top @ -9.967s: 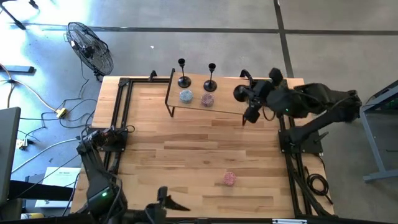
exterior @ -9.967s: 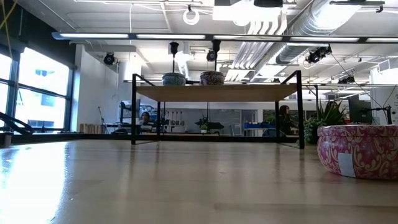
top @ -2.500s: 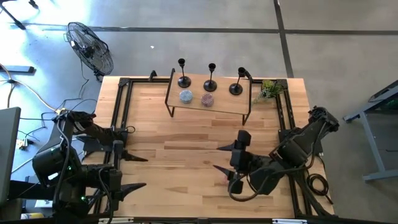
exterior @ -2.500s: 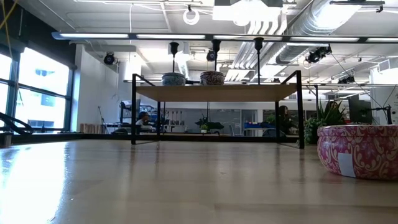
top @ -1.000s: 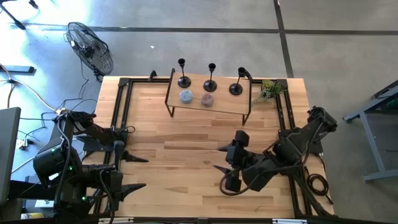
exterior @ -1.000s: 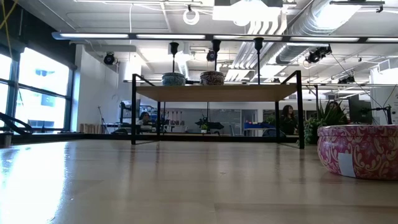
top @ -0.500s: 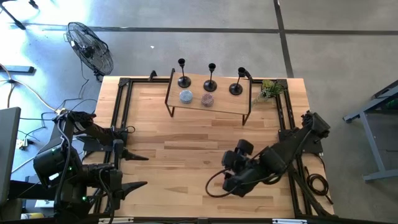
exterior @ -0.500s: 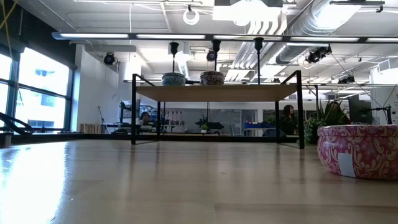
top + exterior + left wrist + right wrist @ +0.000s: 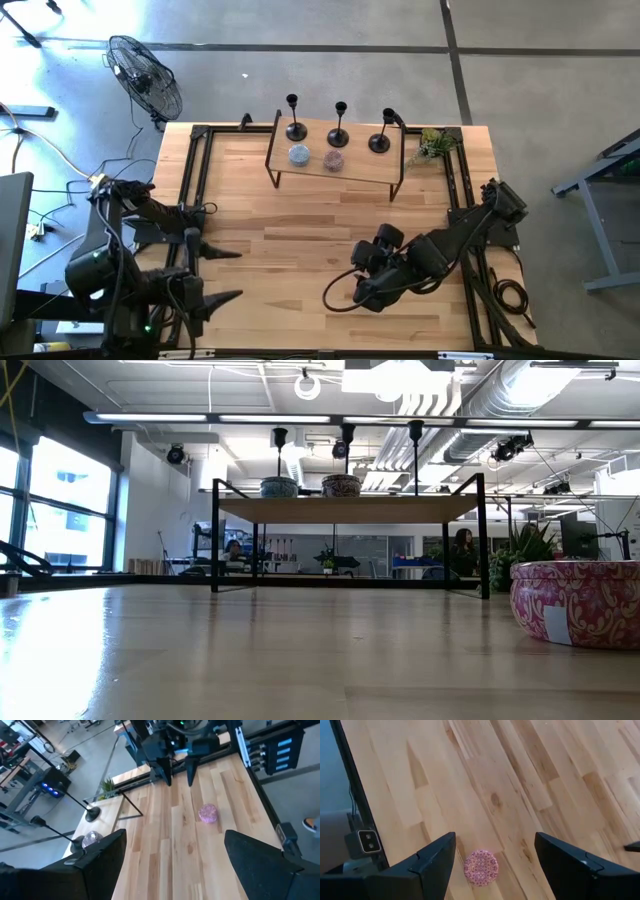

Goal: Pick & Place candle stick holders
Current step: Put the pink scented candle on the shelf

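Note:
Three black candle stick holders (image 9: 295,125) (image 9: 339,128) (image 9: 380,138) stand on their round bases in a row on a low wooden shelf (image 9: 360,170) at the table's far side. They also show in the low view (image 9: 347,435). My right gripper (image 9: 494,836) hangs open above a small pink patterned tin (image 9: 481,868) near the table's near right, fingers slanting down and touching nothing. In the high view this gripper (image 9: 345,278) covers the tin. My left gripper (image 9: 238,273) waits open at the near left, over bare wood.
Two small patterned bowls (image 9: 298,154) (image 9: 334,159) sit on the shelf in front of the holders. A green plant sprig (image 9: 433,143) lies at the far right corner. Black rails (image 9: 190,190) run along the table's left and right sides. Bare wood lies in the middle.
My right gripper has sunk and shifted toward the table's near left, tipping its fingers further downward over the pink tin. Its fingers have opened. The right-hand holder is new on the shelf; the other two and the tin have not moved.

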Controlling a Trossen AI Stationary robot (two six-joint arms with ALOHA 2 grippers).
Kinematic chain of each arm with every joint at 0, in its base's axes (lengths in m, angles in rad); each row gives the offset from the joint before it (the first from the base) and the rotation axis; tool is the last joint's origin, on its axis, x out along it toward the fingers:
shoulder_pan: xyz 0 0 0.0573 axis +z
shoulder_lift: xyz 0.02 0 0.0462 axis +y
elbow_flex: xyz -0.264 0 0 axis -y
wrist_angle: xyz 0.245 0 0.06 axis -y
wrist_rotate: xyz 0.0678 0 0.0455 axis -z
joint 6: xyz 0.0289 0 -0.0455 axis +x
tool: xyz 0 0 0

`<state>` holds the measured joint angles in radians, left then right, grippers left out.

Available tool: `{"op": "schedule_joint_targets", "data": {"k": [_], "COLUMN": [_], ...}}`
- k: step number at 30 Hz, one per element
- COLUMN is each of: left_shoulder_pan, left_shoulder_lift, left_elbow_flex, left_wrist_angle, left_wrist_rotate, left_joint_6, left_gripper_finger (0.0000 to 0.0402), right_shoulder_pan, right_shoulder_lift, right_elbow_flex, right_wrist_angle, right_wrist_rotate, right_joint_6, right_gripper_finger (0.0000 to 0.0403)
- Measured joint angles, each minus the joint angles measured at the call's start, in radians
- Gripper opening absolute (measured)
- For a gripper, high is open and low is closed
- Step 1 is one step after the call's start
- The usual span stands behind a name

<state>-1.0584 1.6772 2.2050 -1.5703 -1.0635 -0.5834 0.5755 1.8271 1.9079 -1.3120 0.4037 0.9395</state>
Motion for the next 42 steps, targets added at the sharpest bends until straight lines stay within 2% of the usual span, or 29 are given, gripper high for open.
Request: {"op": "schedule_joint_targets", "data": {"k": [7,12,18,23,27,32,36,42], "left_shoulder_pan": [0.000,0.051,0.206,0.300,0.321,0.319,0.319,0.319], "left_shoulder_lift": [0.000,-0.007,-0.067,-0.152,-0.264,-0.476,-0.676,-0.928], "left_elbow_flex": [-0.017,-0.017,-0.026,-0.127,-0.290,-0.615,-0.920,-1.312], "left_wrist_angle": [-0.001,0.000,0.002,0.014,0.116,0.324,0.601,1.071], "left_wrist_rotate": [0.019,0.009,0.033,-0.010,-0.013,0.013,0.097,0.202], "left_joint_6": [0.000,0.007,0.037,0.021,0.028,0.033,0.105,0.336], "left_gripper_finger": [0.0331,0.0331,0.0331,0.0331,0.0331,0.0331,0.0331,0.0331], "right_shoulder_pan": [0.000,0.000,0.000,0.000,0.003,0.003,0.003,0.003], "right_shoulder_lift": [0.000,0.000,0.000,0.000,0.000,0.000,0.000,0.000], "right_elbow_flex": [0.000,0.000,0.000,0.000,0.000,0.000,0.000,0.000], "right_wrist_angle": [0.000,-0.001,-0.019,-0.020,-0.054,-0.127,-0.131,-0.128], "right_wrist_rotate": [-0.036,-0.037,-0.037,-0.029,-0.027,-0.037,-0.034,-0.004], "right_joint_6": [0.027,0.029,0.029,0.029,0.035,0.103,0.118,0.130], "right_gripper_finger": [0.0268,0.0268,0.0268,0.0268,0.0268,0.0268,0.0268,0.0268]}}
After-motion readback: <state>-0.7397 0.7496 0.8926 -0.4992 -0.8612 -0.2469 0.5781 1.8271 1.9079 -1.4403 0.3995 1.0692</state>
